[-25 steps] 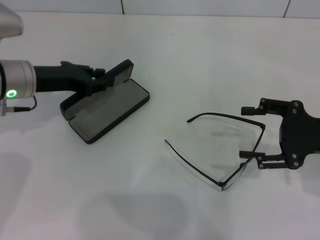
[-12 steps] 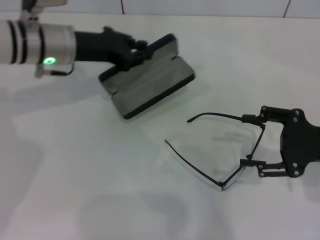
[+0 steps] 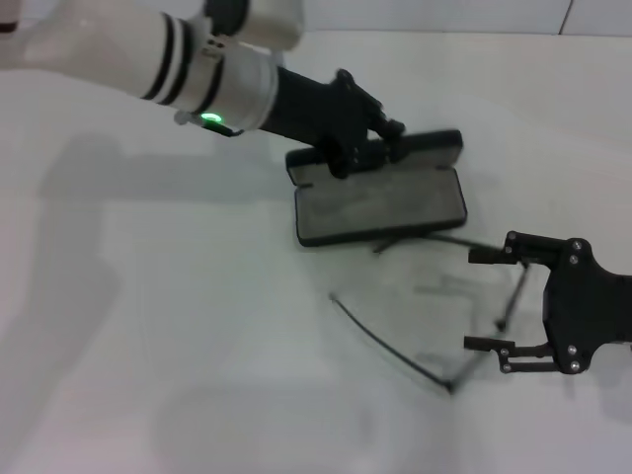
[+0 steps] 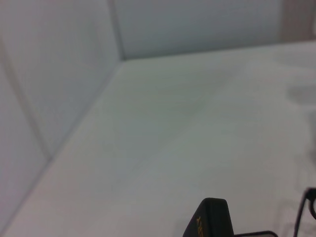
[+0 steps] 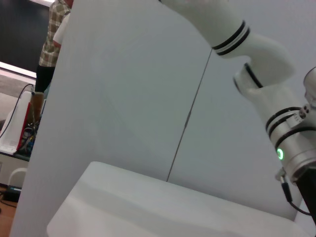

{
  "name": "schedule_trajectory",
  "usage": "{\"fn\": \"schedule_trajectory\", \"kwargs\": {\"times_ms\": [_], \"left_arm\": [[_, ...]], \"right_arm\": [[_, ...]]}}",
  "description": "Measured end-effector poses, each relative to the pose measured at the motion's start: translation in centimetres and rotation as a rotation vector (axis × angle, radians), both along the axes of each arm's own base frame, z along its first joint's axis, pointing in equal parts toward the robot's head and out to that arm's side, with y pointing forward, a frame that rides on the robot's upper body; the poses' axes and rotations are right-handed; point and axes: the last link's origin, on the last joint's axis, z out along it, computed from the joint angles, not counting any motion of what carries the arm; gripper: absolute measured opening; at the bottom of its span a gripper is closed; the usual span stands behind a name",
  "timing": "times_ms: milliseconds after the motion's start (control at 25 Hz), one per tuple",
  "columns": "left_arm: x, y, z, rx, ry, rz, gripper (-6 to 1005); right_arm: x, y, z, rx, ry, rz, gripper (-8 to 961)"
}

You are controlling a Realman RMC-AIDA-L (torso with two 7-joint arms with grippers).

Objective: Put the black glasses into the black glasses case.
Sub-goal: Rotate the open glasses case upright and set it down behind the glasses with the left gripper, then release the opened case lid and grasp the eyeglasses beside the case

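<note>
The left pincer (image 3: 380, 148) is clamped on the raised lid of the black glasses case (image 3: 380, 202), holding it open above the white desk (image 3: 148, 346) near the middle of the head view, grey lining facing up. The case holds nothing. Its long axis runs roughly side to side across the desk.

The black glasses (image 3: 434, 331) lie unfolded on the desk just toward the robot and to the right of the case, 1 temple arm passing under the case's near edge. The lens front sits at the right end, between the fingers of the right pincer (image 3: 489, 296), which stand apart on either side of it without visibly touching. The 2 temples stretch away leftward from that pincer.

The right arm is plainly the nearer one to the glasses; the case's open tray is just beyond them, up and left of the right pincer. The coming move likely turns on closing on the front of the frame and carrying it that short way into the tray.

In the left wrist view, only a corner of the case shows, with orange lettering.
</note>
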Motion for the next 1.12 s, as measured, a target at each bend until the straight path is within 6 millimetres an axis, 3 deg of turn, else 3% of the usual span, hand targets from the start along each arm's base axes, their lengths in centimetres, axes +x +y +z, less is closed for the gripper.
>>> {"fn": "schedule_trajectory", "kwargs": {"times_ms": [200, 680, 880, 1120], "left_arm": [[1.6, -0.9, -1.9, -0.095, 0.064, -0.078, 200], [2.2, -1.4, -2.3, -0.148, 0.069, -0.041, 192], [2.7, -1.6, -2.1, -0.163, 0.022, -0.026, 388], [2.6, -2.2, -0.6, -0.126, -0.279, 0.063, 582]], "right_arm": [[0.3, -0.5, -0.2, -0.001, 0.002, -0.008, 703], [0.7, -1.0, -0.1, 0.001, 0.008, -0.016, 696], [0.8, -1.0, 0.1, 0.007, 0.004, -0.017, 693], [-0.2, 0.4, 1.2, -0.018, -0.009, -0.020, 689]]}}
